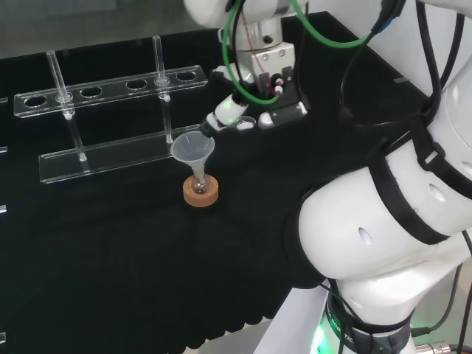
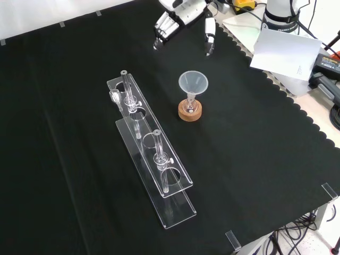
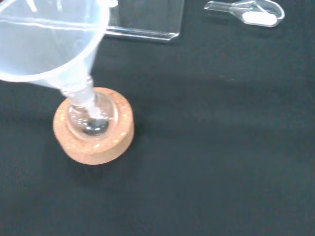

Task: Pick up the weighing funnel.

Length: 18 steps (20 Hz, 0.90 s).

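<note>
The hand is being held open and empty above the surface; the weighing funnel is lying beside the rack. The funnel is not being endangered, though a low reach across could topple it.

Even overhead light falls on the black-clothed worktop, which soaks it up and shows almost no shadow. Only a soft dark smudge sits beneath the cork ring in the wrist view. The arm's white links gleam in the head view, shading to grey underneath, with a green glow at the base. Thin highlights trace the clear rack, streak the funnel and glint off the weighing funnel. A white sheet beyond the cloth glares in the front view.
</note>
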{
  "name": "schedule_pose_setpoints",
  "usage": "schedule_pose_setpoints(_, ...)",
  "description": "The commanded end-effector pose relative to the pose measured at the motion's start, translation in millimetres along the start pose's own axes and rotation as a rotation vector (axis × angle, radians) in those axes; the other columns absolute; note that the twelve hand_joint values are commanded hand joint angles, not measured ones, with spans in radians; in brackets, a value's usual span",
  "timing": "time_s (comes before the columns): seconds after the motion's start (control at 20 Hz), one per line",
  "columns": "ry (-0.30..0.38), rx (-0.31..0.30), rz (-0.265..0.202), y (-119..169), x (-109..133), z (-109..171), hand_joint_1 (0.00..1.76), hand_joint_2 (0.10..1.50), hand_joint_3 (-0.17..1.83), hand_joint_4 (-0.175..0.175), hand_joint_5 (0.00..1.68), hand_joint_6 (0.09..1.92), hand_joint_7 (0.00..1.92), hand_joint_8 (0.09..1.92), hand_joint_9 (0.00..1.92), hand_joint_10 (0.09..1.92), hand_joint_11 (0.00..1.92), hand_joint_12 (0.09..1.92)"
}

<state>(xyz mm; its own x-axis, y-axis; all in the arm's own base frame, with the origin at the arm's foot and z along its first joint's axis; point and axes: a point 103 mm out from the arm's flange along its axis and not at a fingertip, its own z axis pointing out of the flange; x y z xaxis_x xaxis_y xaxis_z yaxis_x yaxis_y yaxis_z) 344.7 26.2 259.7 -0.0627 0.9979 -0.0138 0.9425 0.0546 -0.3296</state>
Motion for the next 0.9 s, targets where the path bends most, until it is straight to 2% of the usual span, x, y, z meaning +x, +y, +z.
schedule_pose_setpoints(0.05,0.023,0.000,0.023,5.4,-39.0,-7.5,0.54,0.68,0.18,-0.042,0.23,0.09,0.15,0.68,0.38,0.73,0.28,1.40)
schedule_pose_setpoints(0.2,0.039,-0.015,0.037,14.8,-56.3,-12.5,0.54,0.68,0.18,-0.043,0.23,0.09,0.16,0.69,0.39,0.72,0.29,1.40)
schedule_pose_setpoints(0.5,0.027,-0.030,0.056,44.9,-78.9,-20.8,0.57,0.69,0.20,-0.045,0.27,0.09,0.25,0.70,0.46,0.69,0.33,1.38)
schedule_pose_setpoints(0.65,0.020,-0.025,0.059,67.1,-90.1,-21.2,0.74,0.68,0.25,-0.046,0.32,0.09,0.33,0.69,0.54,0.64,0.36,1.35)
schedule_pose_setpoints(0.9,0.018,0.000,0.054,109.6,-106.8,-13.9,0.83,0.61,0.41,-0.044,0.38,0.09,0.38,0.68,0.60,0.58,0.40,1.34)
